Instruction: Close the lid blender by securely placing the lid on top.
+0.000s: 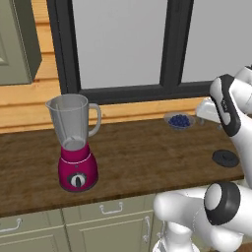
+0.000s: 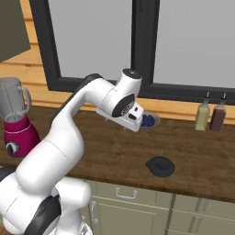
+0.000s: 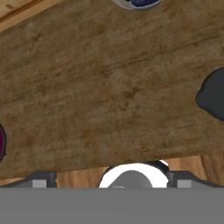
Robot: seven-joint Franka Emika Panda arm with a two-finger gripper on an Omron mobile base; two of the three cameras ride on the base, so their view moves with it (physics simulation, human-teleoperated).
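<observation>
- Below the gripper (image 2: 133, 120) and off to its right in the right base view: lying flat on the wooden counter (image 2: 114, 151) near the front edge, the lid (image 2: 160, 166), untouched.
- Showing in the hand view as a dark shape at the right edge, with bare wood straight ahead of the camera.
- Far off on the gripper's other side: standing upright, the blender (image 1: 75, 142), jar open and uncovered, handle pointing toward the arm.
- Just beyond the gripper, toward the window: sitting by the wall, a small bowl (image 1: 179, 120) of blue berries; not part of the job.
- Hovering above the counter, holding nothing; cannot tell whether spread or pressed together, fingertips barely visible.
- Judging the step in hand: reaching for the lid, pickup not yet begun.
- Calling next for shifting sideways over the lid, descending, and pinching it squarely before carrying it across to the jar's rim.
</observation>
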